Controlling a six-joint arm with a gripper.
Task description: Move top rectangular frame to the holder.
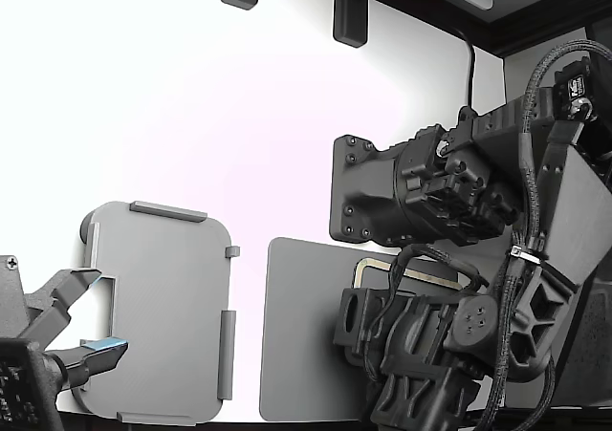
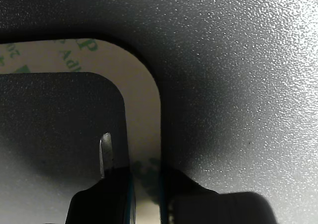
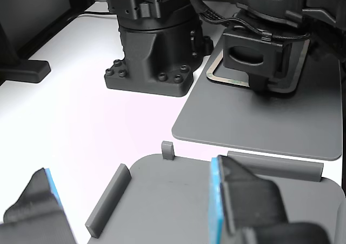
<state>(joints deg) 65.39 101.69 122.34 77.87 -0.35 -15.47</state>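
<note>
Gripping thin beige rectangular frame (image 2: pixel 144 114) edge: gripper (image 2: pixel 145 189) jaws nearly closed astride strip on dark grey mat (image 2: pixel 238 85). Lift level, w/o bending, toward light grey tabbed holder (image 1: pixel 158 307).

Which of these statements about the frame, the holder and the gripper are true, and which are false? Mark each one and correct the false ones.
1. The frame lies on the dark mat. True.
2. The holder already has the frame lying in it. False: the holder is empty, and the frame is on the mat.
3. In the wrist view, the gripper has one finger on each side of the frame's strip. True.
4. In the exterior view, the holder lies to the right of the mat. False: it lies to the mat's left.
5. The holder has raised tabs along its edges. True.
</note>
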